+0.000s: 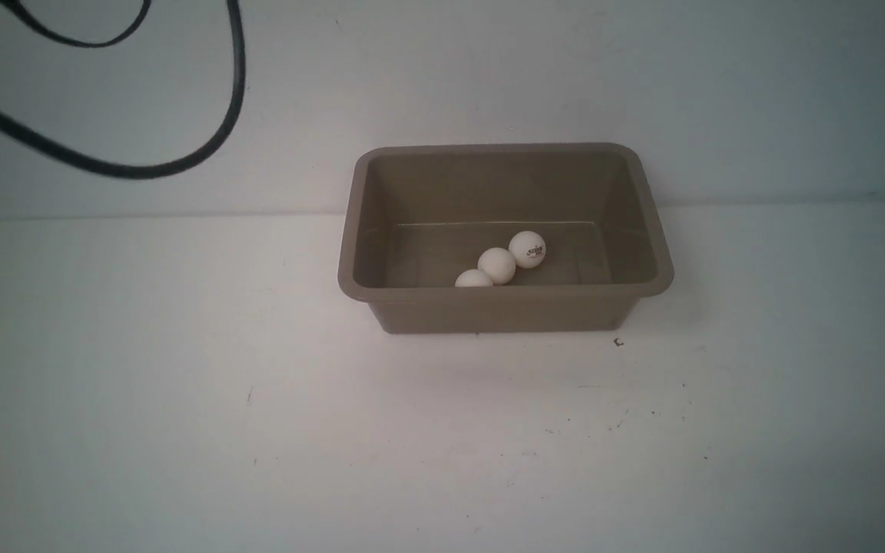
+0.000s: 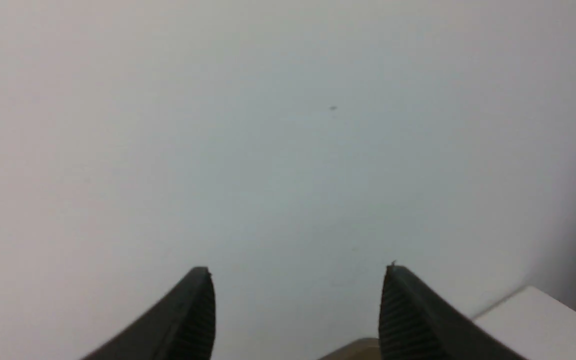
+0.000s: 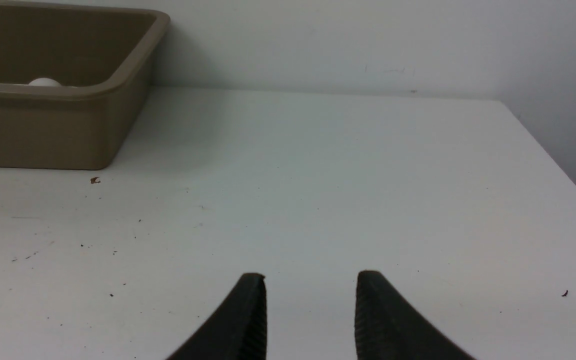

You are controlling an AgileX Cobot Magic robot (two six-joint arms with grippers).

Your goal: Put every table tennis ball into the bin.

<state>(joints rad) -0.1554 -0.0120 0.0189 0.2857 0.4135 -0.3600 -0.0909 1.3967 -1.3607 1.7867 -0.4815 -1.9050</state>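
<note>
Showing a taupe bin (image 1: 500, 311) sitting on a white tabletop (image 1: 181, 422), towards the far edge and close to a pale wall. Holding all three table tennis balls inside, lying in a short slanting row on the bin floor near the front wall: the ball with the dark logo (image 1: 527, 250) farthest back, a plain ball (image 1: 497, 266) touching it, and a third ball (image 1: 474, 279) nearest, partly hidden by the front rim. Trailing across the wall at upper left, a black cable (image 1: 235, 92). Not appearing in the front view, either arm. Hanging before a blank pale surface in its own wrist view, the left gripper (image 2: 298, 272), its dark ribbed fingers (image 2: 198, 310) standing well apart and gripping nothing. Hovering over bare tabletop beside the bin (image 3: 43, 130), the right gripper (image 3: 310, 275), fingers (image 3: 248, 315) standing closer together with a clear gap and gripping nothing; peeking over the bin's rim there, one white ball (image 3: 44, 81).
</note>
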